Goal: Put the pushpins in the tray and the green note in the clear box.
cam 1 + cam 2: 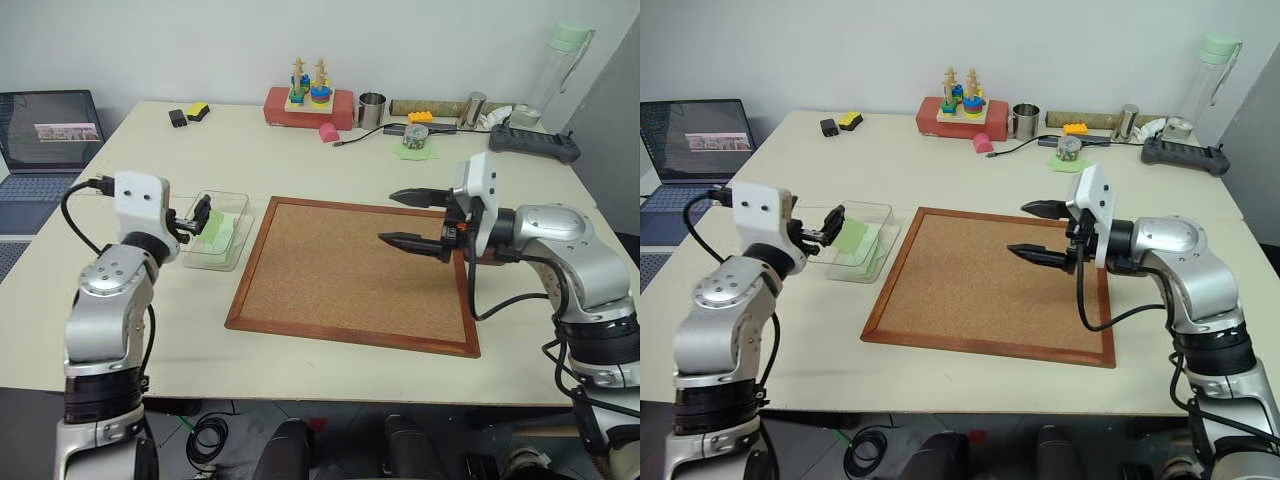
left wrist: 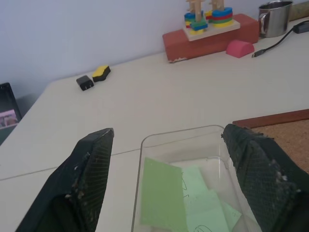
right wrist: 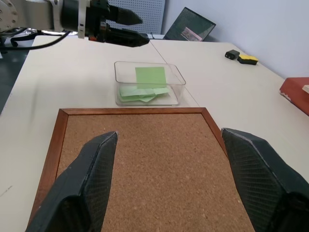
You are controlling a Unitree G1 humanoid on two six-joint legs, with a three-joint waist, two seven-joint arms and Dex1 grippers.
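The green note (image 3: 150, 76) lies inside the clear box (image 1: 226, 194), on top of paler green sheets. My left gripper (image 1: 197, 217) hovers open at the box's left side, pointing across it with nothing between its fingers; in its wrist view the note (image 2: 161, 193) sits below and between the spread fingers. Over the right part of the corkboard (image 1: 340, 280), my right gripper (image 1: 387, 217) is open and empty, pointing left toward the box. The pushpins are in the small round clear tray at the back of the table, on a green paper.
The wood-framed corkboard takes up the table's middle. At the back stand a red block with a ring-stacking toy (image 1: 308, 98), a metal cup (image 1: 371, 109), a black and yellow pair of small items (image 1: 188, 113) and a power strip (image 1: 535, 143). A laptop (image 1: 45, 135) sits far left.
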